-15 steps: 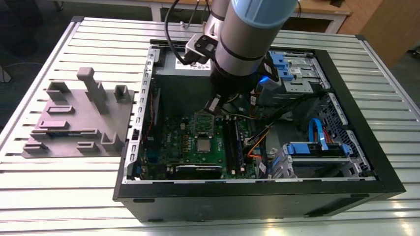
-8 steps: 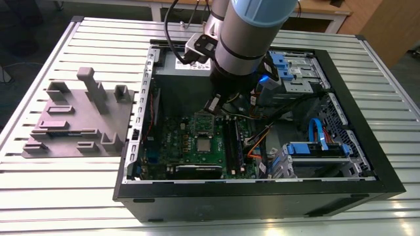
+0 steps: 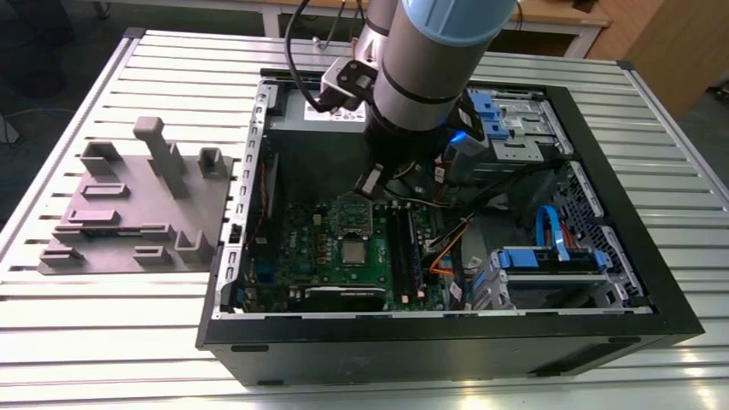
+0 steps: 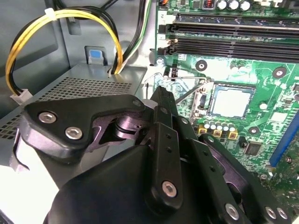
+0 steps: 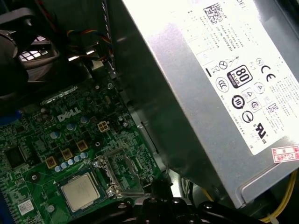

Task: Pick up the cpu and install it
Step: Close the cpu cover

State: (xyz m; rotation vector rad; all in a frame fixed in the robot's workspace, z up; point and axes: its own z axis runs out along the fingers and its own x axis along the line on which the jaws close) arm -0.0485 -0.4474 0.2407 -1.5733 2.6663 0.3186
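**Chip seated on the board as arm hangs over open computer**

The black metal gripper (image 4: 161, 100) on the grey-and-blue robot arm (image 3: 428, 51) hangs inside the open black computer case (image 3: 456, 337); its fingers are closed on nothing. The small square silver-grey cpu (image 3: 357, 251) lies flat in its socket on the green motherboard (image 3: 299, 243), just beside the gripper's tip in both wrist views, nothing gripping it. A purple-grey plastic tray (image 3: 125, 213) stands on the slatted metal table (image 3: 102, 329) at the exterior view's left
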